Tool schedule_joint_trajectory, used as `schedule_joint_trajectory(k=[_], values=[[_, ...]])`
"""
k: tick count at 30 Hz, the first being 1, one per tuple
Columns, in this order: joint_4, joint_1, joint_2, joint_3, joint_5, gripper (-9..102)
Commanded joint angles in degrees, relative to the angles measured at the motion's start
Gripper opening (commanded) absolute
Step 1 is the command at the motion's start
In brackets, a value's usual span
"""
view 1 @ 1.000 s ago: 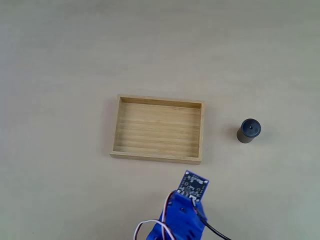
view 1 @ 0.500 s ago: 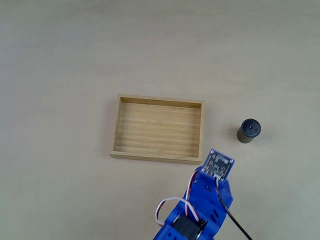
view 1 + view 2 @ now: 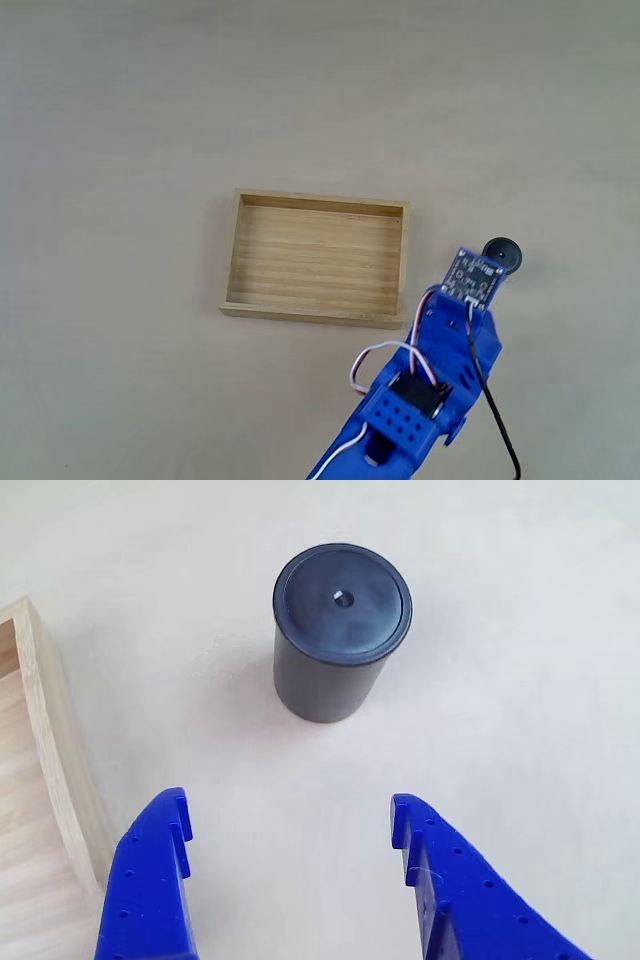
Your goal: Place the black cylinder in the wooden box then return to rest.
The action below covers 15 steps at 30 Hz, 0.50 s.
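The black cylinder stands upright on the pale table, its round top partly hidden behind the arm in the fixed view. To its left lies the wooden box, an empty shallow tray whose corner shows at the left edge of the other view. My blue gripper is open, both fingers spread with nothing between them, a short way short of the cylinder. In the fixed view the blue arm reaches up from the bottom edge, its camera board just below and left of the cylinder.
The table is bare pale wood on all sides of the box and cylinder. White, red and black wires loop off the arm.
The arm has swung up and to the right in the fixed view, from below the box's front wall to right beside the cylinder. Box and cylinder have not moved.
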Motion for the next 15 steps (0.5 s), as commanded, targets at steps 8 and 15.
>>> schedule_joint_trajectory(k=[8, 15], values=[[-2.90, 1.85, 6.33, -14.33, -0.70, 30], [-3.16, 2.37, 8.44, -16.17, -0.62, 30]])
